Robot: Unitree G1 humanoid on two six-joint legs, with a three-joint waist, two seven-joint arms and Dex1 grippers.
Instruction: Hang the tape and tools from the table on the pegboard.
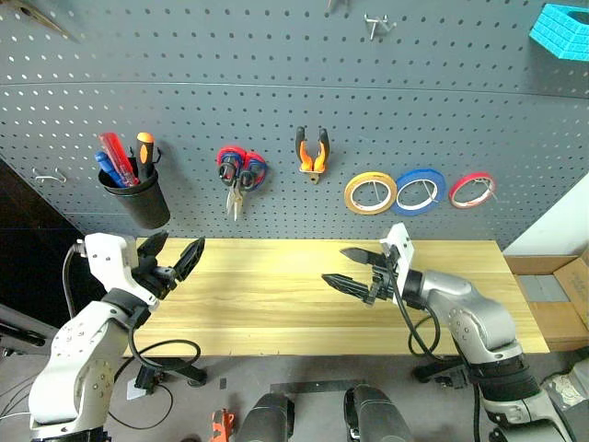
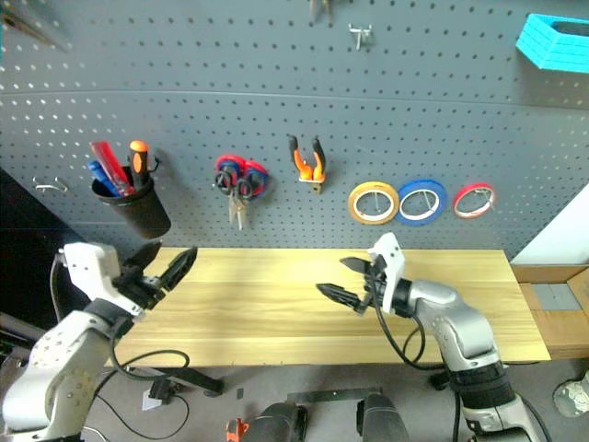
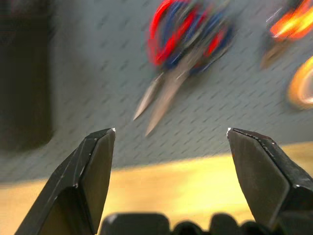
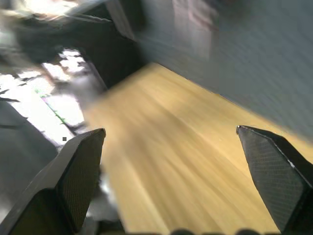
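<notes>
Left gripper: jaws apart, empty, over the table's left end.
Right gripper: jaws apart, empty, above the table's right half.
Pegboard: black cup, red-and-blue scissors, pliers, yellow tape, blue tape, red tape, all hanging.

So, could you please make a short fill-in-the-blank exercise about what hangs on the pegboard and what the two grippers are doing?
1. The yellow tape ring hangs on the pegboard, immediately beside the ____ tape ring.
2. The orange-handled pliers hang between the yellow tape ring and the red-and-blue-handled ____.
3. The left gripper and the right gripper are both ____ and hold nothing.
4. Both grippers hover over the wooden ____.

Missing words: blue; scissors; open; table
</notes>
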